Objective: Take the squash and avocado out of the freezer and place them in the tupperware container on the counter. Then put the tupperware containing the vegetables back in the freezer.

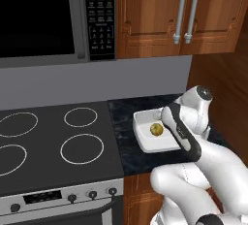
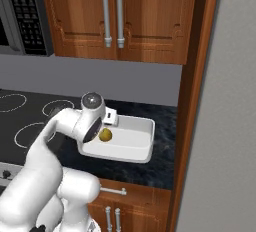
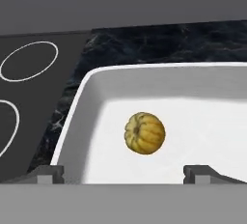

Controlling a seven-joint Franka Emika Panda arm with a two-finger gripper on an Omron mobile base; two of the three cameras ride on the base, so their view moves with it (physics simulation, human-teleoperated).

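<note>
The yellow-tan ribbed squash (image 3: pixel 144 133) lies loose on the floor of the white tupperware container (image 3: pixel 82 117), near its left wall. The container (image 1: pixel 141 122) stands on the dark speckled counter (image 1: pixel 121 117) just right of the stovetop. My gripper (image 3: pixel 124 174) hovers over the container, open, its two dark fingertips (image 3: pixel 48 172) wide apart on either side of the squash and clear of it. From the right base view the squash (image 2: pixel 105 135) shows beside my wrist, inside the container (image 2: pixel 142 141). The avocado is out of view. The freezer's grey side (image 2: pixel 225 101) rises at the right.
The black stovetop (image 1: pixel 53 136) with white rings lies left of the container. A microwave (image 1: pixel 48 15) and brown upper cabinets (image 2: pixel 115 16) with silver handles hang above. A tall wooden panel (image 2: pixel 192 101) closes the counter's right end.
</note>
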